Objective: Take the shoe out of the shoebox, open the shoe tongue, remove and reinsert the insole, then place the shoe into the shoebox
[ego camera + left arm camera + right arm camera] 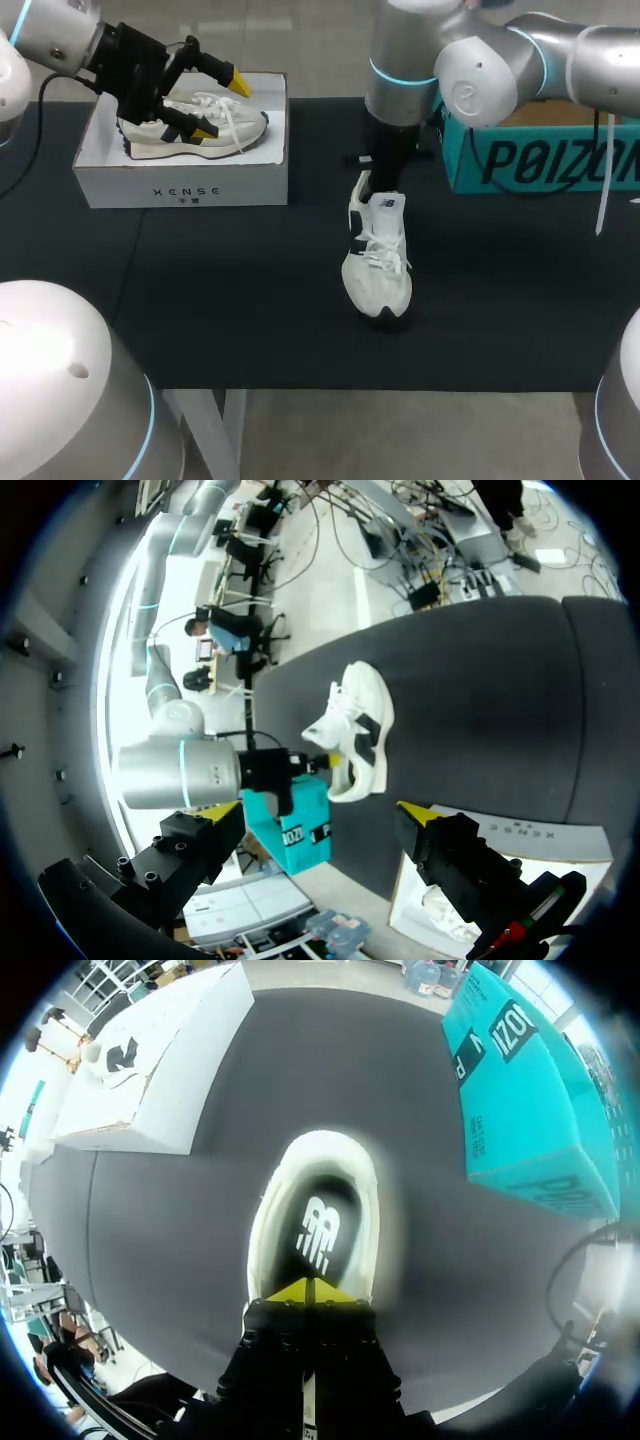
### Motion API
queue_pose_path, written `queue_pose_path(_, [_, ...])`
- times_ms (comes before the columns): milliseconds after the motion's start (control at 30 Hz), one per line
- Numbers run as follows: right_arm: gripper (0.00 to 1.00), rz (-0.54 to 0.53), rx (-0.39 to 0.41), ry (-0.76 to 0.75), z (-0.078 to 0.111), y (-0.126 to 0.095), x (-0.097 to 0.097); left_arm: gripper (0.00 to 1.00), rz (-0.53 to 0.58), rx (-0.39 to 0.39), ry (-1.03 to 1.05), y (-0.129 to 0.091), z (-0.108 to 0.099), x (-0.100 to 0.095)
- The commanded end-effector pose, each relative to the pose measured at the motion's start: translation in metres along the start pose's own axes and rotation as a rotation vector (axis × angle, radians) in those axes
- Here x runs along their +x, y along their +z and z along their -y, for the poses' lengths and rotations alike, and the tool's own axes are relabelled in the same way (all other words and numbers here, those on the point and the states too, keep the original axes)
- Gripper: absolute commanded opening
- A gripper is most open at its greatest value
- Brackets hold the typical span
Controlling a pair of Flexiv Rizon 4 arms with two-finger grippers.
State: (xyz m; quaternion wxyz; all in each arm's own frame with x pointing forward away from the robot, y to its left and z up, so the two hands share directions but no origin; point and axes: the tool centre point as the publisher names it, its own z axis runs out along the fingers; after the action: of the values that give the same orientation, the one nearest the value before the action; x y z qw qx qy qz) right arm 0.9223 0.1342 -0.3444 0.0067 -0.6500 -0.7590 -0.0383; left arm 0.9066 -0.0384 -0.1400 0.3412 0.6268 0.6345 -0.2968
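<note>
**White sneaker out on the table, right claw shut in its opening**

The white sneaker (377,270) sits mid-table (250,300) with its toe toward the near edge and its heel at the far end. The right claw (308,1290) comes straight down into the shoe's opening, its yellow tips shut together just behind the tongue.

Farther back at the left stands an open white shoebox (180,185) with a beige sneaker (180,140) lying inside. The left claw (220,107) hangs over it with its fingers spread wide and holding nothing. I cannot tell whether its lower tip touches that sneaker.

At the far right is a teal shoebox (540,160), just beside the right arm.
</note>
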Motion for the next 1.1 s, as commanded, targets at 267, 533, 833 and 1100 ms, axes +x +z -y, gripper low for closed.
queue_pose_path(267, [0.0, -0.004, -0.005, 0.0, 0.003, -0.001, -0.002, 1.0, -0.003, 0.001, 0.001, 0.0, -0.001, 0.0])
queue_pose_path(533, [0.0, 0.01, -0.017, 0.066, 0.009, 0.004, -0.005, 1.0, -0.003, 0.001, 0.001, 0.0, -0.001, 0.0])
queue_pose_path(833, [0.0, -0.009, 0.02, 0.109, 0.022, 0.023, -0.004, 1.0, -0.003, 0.001, 0.001, 0.0, -0.001, 0.0])
queue_pose_path(1100, [0.66, -0.022, 0.02, 0.11, 0.024, 0.019, 0.006, 1.0, -0.003, 0.001, 0.001, 0.0, -0.001, 0.0])
